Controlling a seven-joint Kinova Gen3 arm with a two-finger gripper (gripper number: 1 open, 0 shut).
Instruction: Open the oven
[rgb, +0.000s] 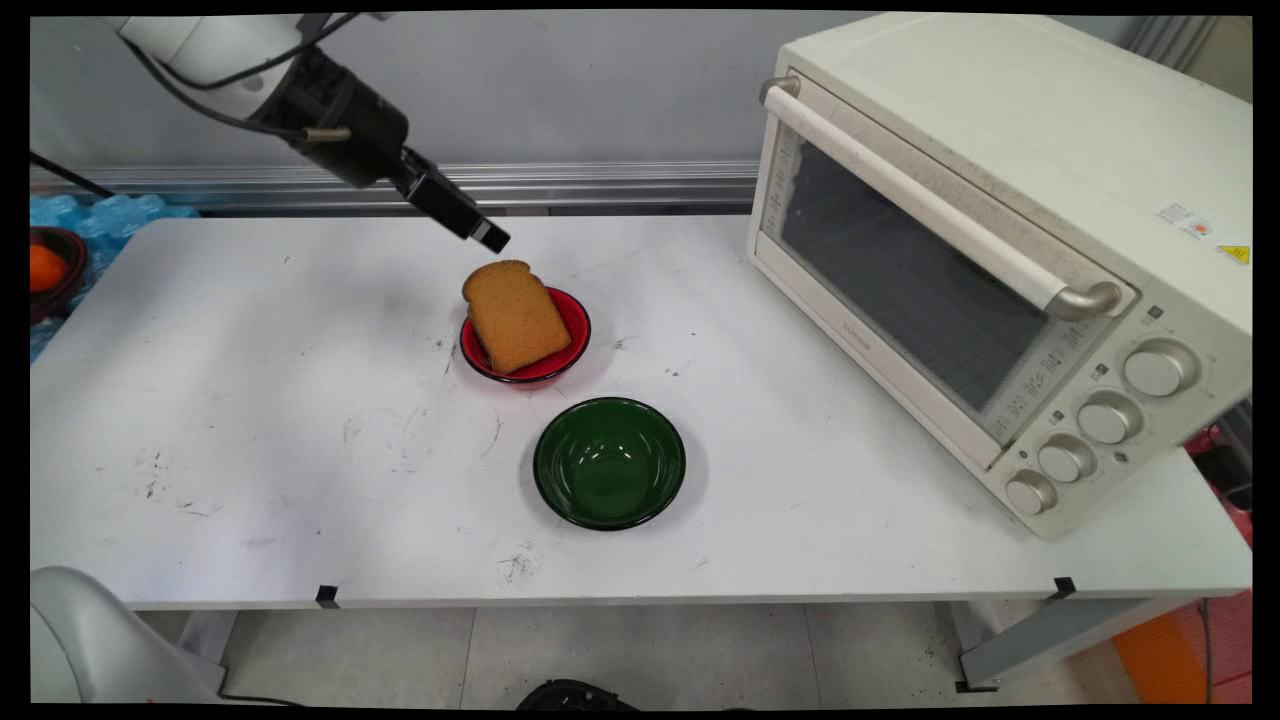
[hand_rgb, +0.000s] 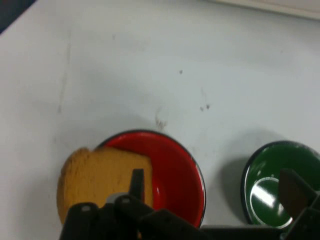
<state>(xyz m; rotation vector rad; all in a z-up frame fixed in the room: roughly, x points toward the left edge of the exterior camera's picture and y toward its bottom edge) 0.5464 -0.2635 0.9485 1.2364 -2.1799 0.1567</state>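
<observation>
Currently raised above the white table (rgb: 250, 400), gripper (hand_rgb: 215, 187) spread wide and holding nothing — poised over the bread slice (rgb: 513, 313), not touching it. Slice leaning in the red bowl (rgb: 570, 345), its top edge jutting past the rim. Just beside, toward the table's near edge, green bowl (rgb: 609, 462); closed toaster oven (rgb: 1000, 250) at right.

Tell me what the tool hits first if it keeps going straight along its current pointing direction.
Most likely the bread slice leaning in the red bowl: the open tool hovers just above its top edge, angled down toward it. Exact depth is uncertain.
</observation>
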